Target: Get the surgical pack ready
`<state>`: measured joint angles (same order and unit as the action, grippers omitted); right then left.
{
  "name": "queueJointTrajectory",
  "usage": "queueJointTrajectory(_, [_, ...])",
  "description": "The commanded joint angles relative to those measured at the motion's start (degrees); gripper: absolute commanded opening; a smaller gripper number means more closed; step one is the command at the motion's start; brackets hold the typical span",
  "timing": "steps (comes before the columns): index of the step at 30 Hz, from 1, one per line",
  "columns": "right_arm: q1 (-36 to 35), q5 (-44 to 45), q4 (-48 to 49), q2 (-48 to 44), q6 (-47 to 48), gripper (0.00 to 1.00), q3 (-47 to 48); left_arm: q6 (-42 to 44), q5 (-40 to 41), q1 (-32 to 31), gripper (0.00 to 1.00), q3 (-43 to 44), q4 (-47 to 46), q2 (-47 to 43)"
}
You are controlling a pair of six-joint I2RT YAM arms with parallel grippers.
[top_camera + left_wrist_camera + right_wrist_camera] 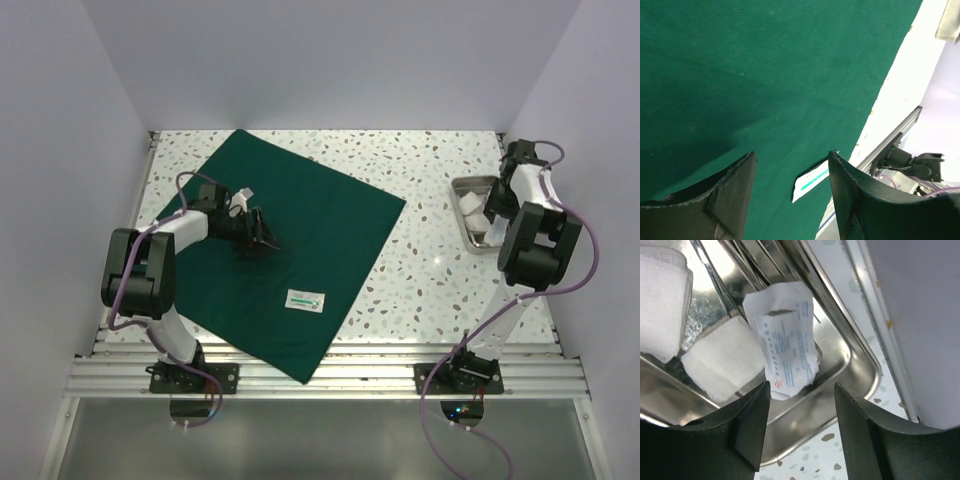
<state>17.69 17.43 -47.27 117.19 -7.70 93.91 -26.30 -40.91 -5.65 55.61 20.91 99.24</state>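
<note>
The surgical pack, a dark green drape (300, 235), lies spread as a broad sheet on the left half of the table. A small white packet with a green stripe (307, 299) rests on its near part. My left gripper (262, 238) hovers over the drape's middle. Its fingers are open and empty, and the drape (765, 75) and the striped packet (812, 181) show between them. My right gripper (492, 208) hangs over the steel tray (462, 184) at the right, open with nothing in it. Just beyond its fingertips lies a white packet with blue print (785, 347).
The steel tray (842, 357) also holds two white gauze pads (722, 362) and steel instruments (755, 255). It stands close to the right wall. Speckled tabletop (430, 250) separates drape and tray. An aluminium rail (330, 375) runs along the near edge.
</note>
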Motion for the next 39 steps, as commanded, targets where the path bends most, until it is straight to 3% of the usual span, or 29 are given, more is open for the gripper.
queueJointTrajectory(1, [-2.0, 4.5, 1.1, -8.9, -2.7, 0.58, -1.2, 1.8, 1.2, -0.7, 0.63, 2.2, 1.2, 0.5])
queueJointTrajectory(7, [-12.8, 0.1, -2.2, -12.5, -6.4, 0.59, -2.0, 2.9, 2.5, -3.7, 0.61, 2.5, 5.3, -1.3])
queueJointTrajectory(14, [-33.9, -18.7, -0.6, -19.3, -5.7, 0.61, -6.8, 0.7, 4.1, -8.3, 0.54, -2.1, 5.9, -7.2])
queueJointTrajectory(17, [-39.7, -27.1, 1.6, -22.1, -6.2, 0.61, -11.4, -1.2, 3.8, -10.1, 0.50, -7.2, 4.1, -9.9])
queueJointTrajectory(22, [-42.9, -34.8, 8.1, -29.0, -9.2, 0.61, -23.2, -4.5, 2.9, -11.9, 0.41, -14.5, 2.0, -14.9])
queueJointTrajectory(28, [-43.0, -36.8, 9.7, -31.9, -7.9, 0.62, -28.2, -10.0, 1.0, -12.4, 0.34, -20.7, 0.1, -17.0])
queueJointTrajectory(39, [-43.0, -39.6, 12.3, -34.3, -6.9, 0.62, -30.9, -20.2, -2.4, -12.6, 0.35, -22.7, -11.3, -10.9])
